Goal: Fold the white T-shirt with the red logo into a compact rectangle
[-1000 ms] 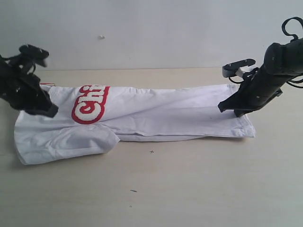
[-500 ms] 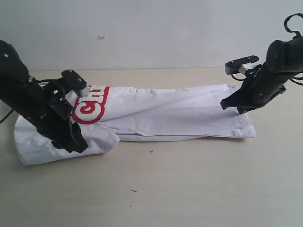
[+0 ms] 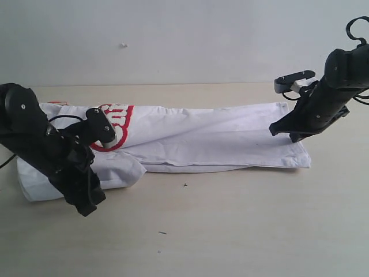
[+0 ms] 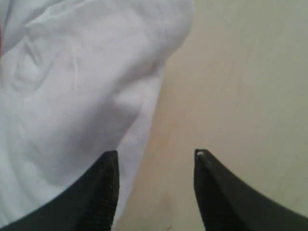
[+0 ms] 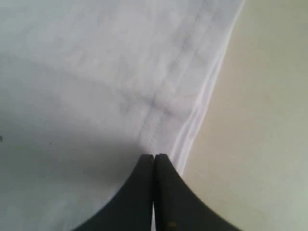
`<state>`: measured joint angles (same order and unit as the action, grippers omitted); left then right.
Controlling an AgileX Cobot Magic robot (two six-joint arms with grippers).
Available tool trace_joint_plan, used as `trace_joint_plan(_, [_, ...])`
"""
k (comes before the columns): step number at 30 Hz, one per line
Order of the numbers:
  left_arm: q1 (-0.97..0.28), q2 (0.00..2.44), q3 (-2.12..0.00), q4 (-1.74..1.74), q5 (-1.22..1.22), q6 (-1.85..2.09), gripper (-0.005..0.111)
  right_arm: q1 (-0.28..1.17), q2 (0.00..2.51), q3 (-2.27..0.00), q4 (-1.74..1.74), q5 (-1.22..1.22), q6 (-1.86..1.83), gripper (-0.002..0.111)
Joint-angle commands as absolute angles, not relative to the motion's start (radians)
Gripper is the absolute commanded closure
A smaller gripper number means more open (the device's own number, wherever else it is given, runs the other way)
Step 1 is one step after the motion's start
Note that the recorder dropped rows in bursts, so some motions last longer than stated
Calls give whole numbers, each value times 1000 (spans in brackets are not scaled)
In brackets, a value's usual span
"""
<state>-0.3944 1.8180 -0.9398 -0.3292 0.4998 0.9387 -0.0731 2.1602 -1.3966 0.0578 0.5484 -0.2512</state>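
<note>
The white short-sleeved cotton T-shirt (image 3: 219, 138) lies as a long band across the pale flat worktop (image 3: 242, 231), parallel to its far edge and closer to that edge than to the near one. The red-outlined fuzzy logo patch (image 3: 120, 124) sits on the shirt near its left end, toward the far side. The black left gripper (image 4: 155, 155) stands at the shirt's near-left corner, one finger over cloth and the other over bare worktop. The black right gripper (image 5: 154, 157) is over the shirt's right end, just inside its edge.

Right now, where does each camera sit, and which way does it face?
Exterior: off-arm, looking across the table toward a wall; white T-shirt, left arm and right arm.
Left wrist: looks past the open left gripper at the T-shirt's edge.
Right wrist: looks past the shut right gripper at a stitched seam.
Shared: all show the T-shirt.
</note>
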Motion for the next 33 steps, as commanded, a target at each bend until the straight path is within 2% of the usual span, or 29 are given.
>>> trace_joint_plan(1, [-399,1811,-906,-286,448,935,58,-76,2150,-1394,52,550,-252,108])
trace_joint_plan(4, [-399,1813,-893,-252,420,935,65,-76,2150,-1394,52,555,-252,108])
trace_joint_plan(8, [-399,1835,-893,-214,368,935,86,-76,2150,-1394,52,578,-252,108])
trace_joint_plan(10, [-399,1849,-893,-214,319,933,89,-76,2150,-1394,52,589,-252,108])
trace_joint_plan(13, [-399,1872,-893,-214,247,915,80,-76,2150,-1394,52,600,-252,108])
trace_joint_plan(17, [-399,1894,-893,-214,241,915,47,-76,2150,-1394,52,607,-252,108])
trace_joint_plan(19, [-399,1894,-893,-214,261,915,36,-76,2150,-1394,49,609,-252,108])
trace_joint_plan(21, [-399,1883,-899,-214,303,915,31,-76,2150,-1394,49,612,-252,108])
trace_joint_plan(23, [-399,1859,-899,-193,281,916,32,-76,2150,-1394,49,615,-252,108])
trace_joint_plan(25, [-397,1870,-899,-192,256,915,37,-76,2150,-1394,49,619,-252,108])
trace_joint_plan(26, [-393,1887,-899,-188,252,915,45,-76,2150,-1394,49,619,-252,108])
trace_joint_plan(29, [-391,1922,-899,-164,284,915,74,-76,2150,-1394,49,613,-252,108])
trace_joint_plan(30, [-392,1927,-899,-136,315,924,95,-76,2154,-1394,49,612,-252,108])
trace_joint_plan(31, [-394,1928,-899,-121,332,924,102,-76,2156,-1394,49,611,-252,108])
trace_joint_plan(33, [-396,1921,-903,-92,389,930,106,-76,2160,-1394,49,611,-252,108])
